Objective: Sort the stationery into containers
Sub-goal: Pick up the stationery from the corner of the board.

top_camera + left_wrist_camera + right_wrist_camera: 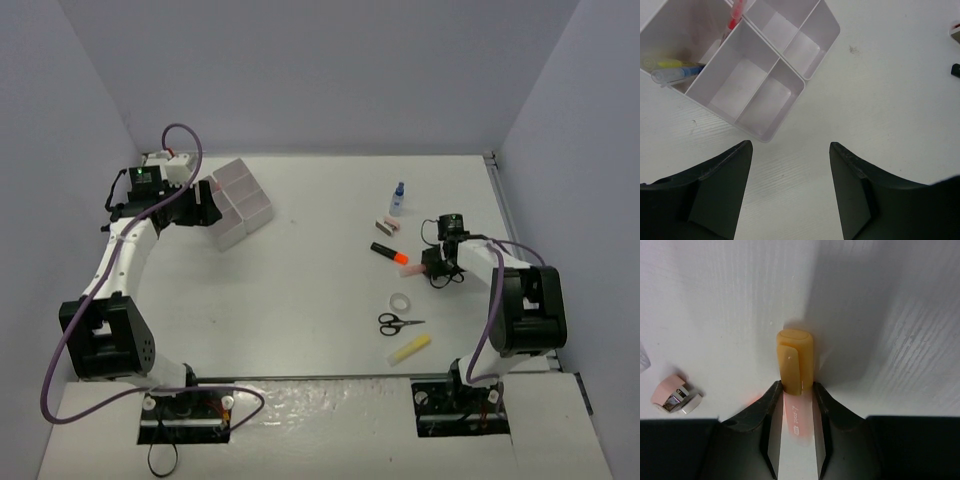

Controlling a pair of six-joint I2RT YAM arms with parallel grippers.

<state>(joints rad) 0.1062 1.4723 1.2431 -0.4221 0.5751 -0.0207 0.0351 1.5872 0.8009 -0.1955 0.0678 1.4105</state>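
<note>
The white six-compartment tray (243,197) stands at the back left and also shows in the left wrist view (771,75). One compartment holds a yellow highlighter (667,64) and a blue-capped pen (677,74). A red pen (735,15) stands in the same one. My left gripper (205,208) is open and empty just beside the tray's near corner (789,145). My right gripper (428,268) is shut on a pink highlighter with a yellow-orange cap (796,360), low over the table. An orange-black highlighter (389,254), pink stapler (387,226) and tiny blue-capped bottle (399,198) lie close by.
A white tape roll (401,301), black-handled scissors (398,322) and a yellow highlighter (410,349) lie nearer the right arm's base. The pink stapler (675,395) sits left of my right fingers. Grey walls enclose the table on three sides.
</note>
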